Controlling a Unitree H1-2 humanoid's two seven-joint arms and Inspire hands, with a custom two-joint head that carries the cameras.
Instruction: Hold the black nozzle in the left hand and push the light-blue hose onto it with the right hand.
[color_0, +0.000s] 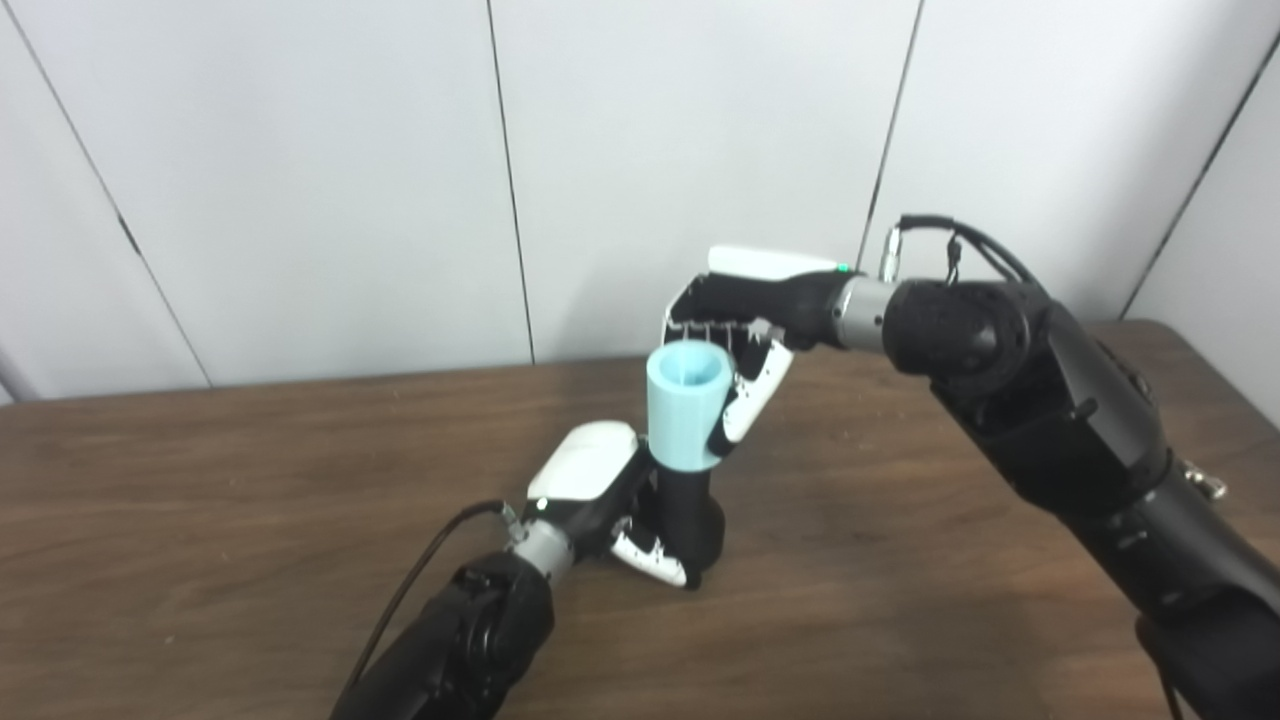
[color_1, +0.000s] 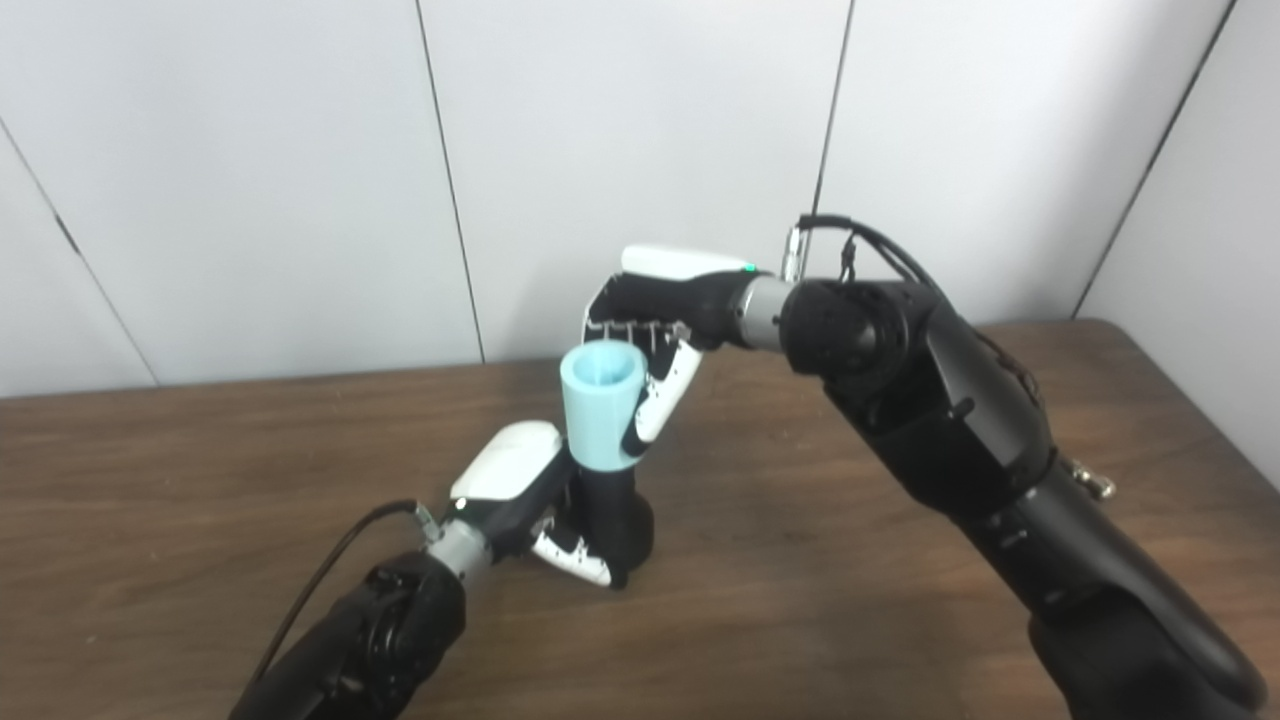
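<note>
The black nozzle stands upright near the middle of the wooden tabletop, well clear of every edge, its base apparently at or close to the surface. The left hand is wrapped round the nozzle's lower body from the left side, fingers closed on it.

The light-blue hose, a short open-topped sleeve, sits directly above the nozzle with its lower rim at the nozzle's top. Both long axes run near vertical and appear in line, with a slight lean toward the left. How far the nozzle already enters the sleeve cannot be told; the joint is hidden inside it.

The right hand reaches in from the right and above, curled round the far and right sides of the hose, with 1 white fingertip lying against its lower right wall. It appears closed on the hose, though contact on the far side is out of view.

Judgement: the coming move turns on this shared vertical axis. The push should go straight down along it, the left hand bracing below. Any side load from the right would likely tip the nozzle leftward.
</note>
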